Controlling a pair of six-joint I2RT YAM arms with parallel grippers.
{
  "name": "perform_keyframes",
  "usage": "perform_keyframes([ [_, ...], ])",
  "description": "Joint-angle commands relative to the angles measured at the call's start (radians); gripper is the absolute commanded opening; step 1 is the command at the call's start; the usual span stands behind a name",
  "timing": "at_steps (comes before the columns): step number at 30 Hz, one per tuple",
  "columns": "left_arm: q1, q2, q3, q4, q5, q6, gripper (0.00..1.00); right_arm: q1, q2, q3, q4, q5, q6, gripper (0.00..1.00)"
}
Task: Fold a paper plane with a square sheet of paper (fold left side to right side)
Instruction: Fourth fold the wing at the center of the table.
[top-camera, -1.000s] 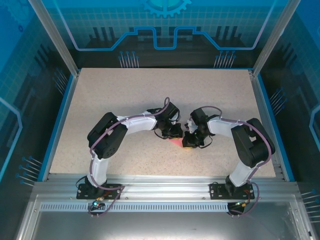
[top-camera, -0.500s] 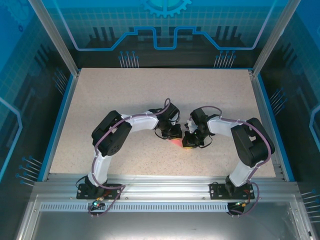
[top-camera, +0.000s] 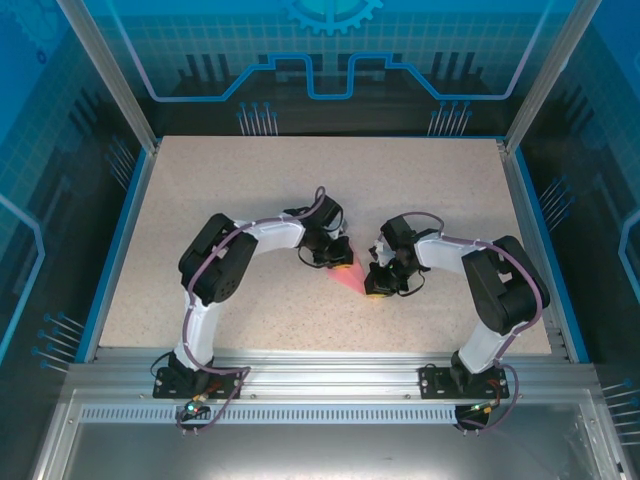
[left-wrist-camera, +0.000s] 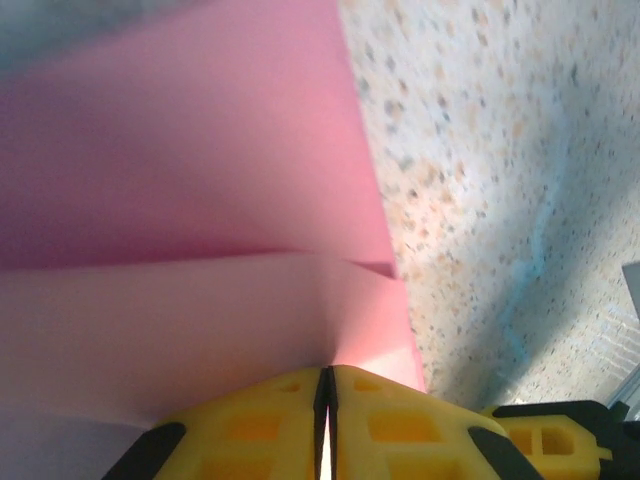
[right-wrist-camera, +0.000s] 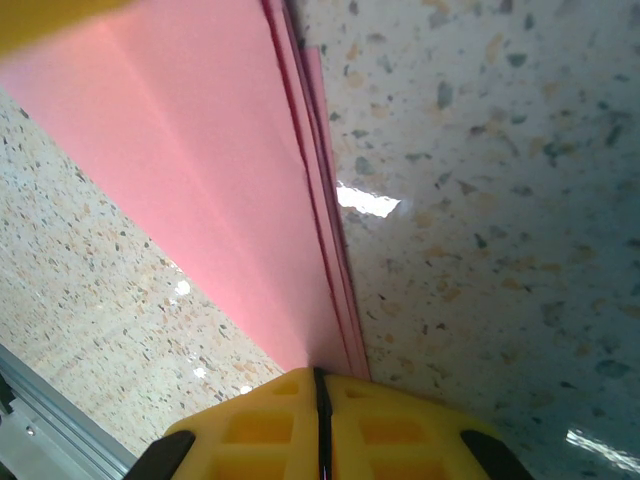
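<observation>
Pinching paper plane (top-camera: 352, 285), ends hidden under jaws

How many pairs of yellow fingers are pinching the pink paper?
1. The left fingers press on top of the pink paper; the right fingers pinch its near-right end.

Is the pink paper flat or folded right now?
Folded. The paper shows stacked edges in the right wrist view and a crease in the left wrist view. The right gripper is shut on it.
</observation>
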Motion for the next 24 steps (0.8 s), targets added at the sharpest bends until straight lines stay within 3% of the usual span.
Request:
perform_keyframes([
  [1, 0.061, 0.039, -0.016, -0.018, -0.078, 0.045, 0.14, -0.005, 0.071, -0.071, -0.063, 0.165, -0.012, 0.09],
  [15, 0.196, 0.076, 0.026, -0.052, -0.061, 0.104, 0.15, -0.006, 0.071, -0.078, -0.053, 0.155, -0.012, 0.09],
  [24, 0.238, 0.084, 0.039, -0.062, -0.035, 0.125, 0.16, -0.006, 0.065, -0.076, -0.05, 0.144, -0.01, 0.09],
])
